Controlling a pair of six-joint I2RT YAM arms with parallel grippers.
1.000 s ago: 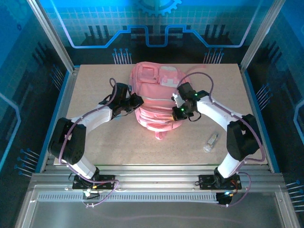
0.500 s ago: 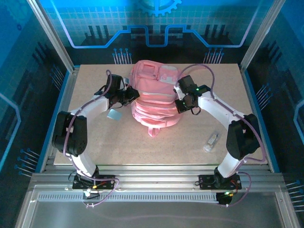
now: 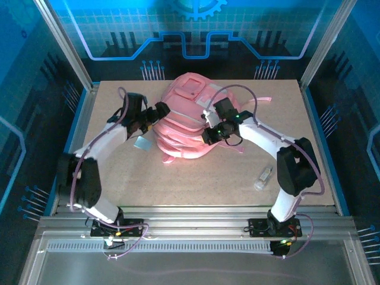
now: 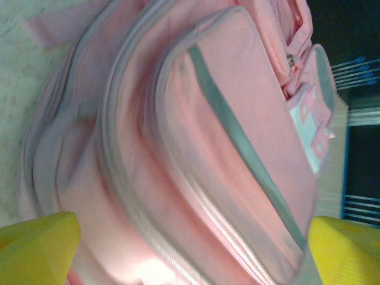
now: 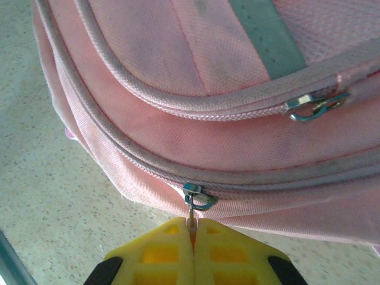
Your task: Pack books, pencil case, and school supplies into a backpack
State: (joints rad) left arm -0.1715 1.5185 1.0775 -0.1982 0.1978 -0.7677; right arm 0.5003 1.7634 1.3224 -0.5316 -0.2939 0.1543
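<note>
My right pincer [image 5: 193, 225] pinches a zipper pull [image 5: 196, 199] on the backpack [image 3: 184, 139] directly ahead of it; my left pincer [image 3: 159, 113] gapes wide at the bag's opposite flank. Packing looks unfinished: the light-blue square [image 3: 141, 142] lies just behind the left pincer, the clear oblong item [image 3: 264, 176] well behind the right.

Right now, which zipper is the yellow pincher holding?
The lower zipper pull, on the lower seam of the backpack: the right gripper is shut on its tab. The upper zipper pull, further right, hangs free.
</note>
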